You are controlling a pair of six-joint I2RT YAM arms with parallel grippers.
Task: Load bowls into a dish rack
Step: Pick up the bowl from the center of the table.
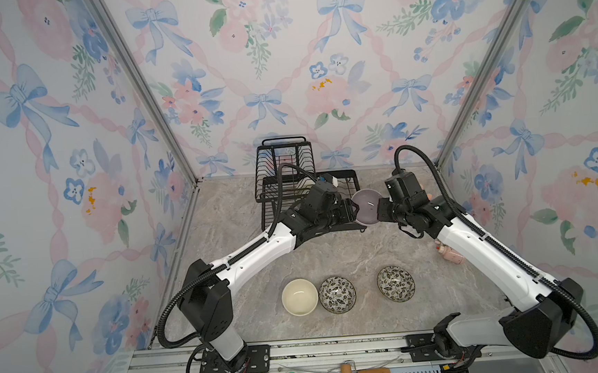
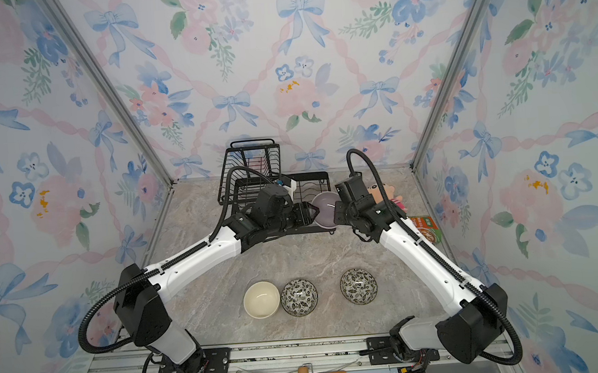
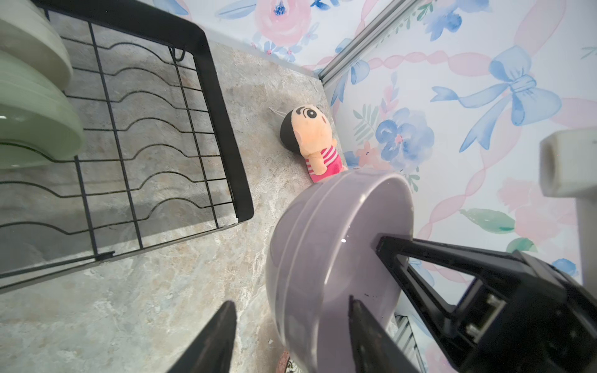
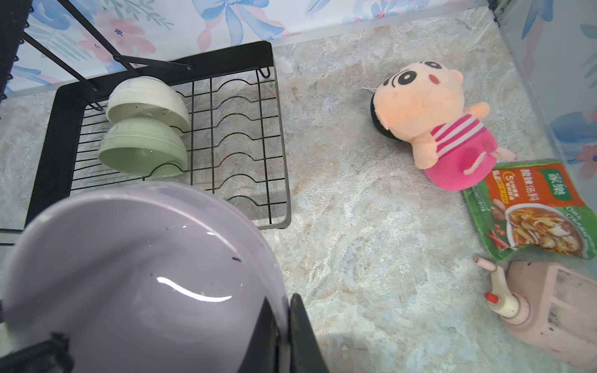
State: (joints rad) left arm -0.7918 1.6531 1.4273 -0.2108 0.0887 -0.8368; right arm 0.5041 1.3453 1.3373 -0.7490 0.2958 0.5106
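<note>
Marbled counter (image 1: 331,257), floral walls (image 1: 282,69) — I see the lavender bowl (image 1: 366,207) aloft just beside the dish rack (image 4: 53,139). Right jaws pinch its rim; left jaws, spread, straddle the opposite edge.

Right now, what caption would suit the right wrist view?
Right fingers pinch the lavender bowl by its rim; a cream bowl and a pale green bowl lean in the dish rack.
</note>
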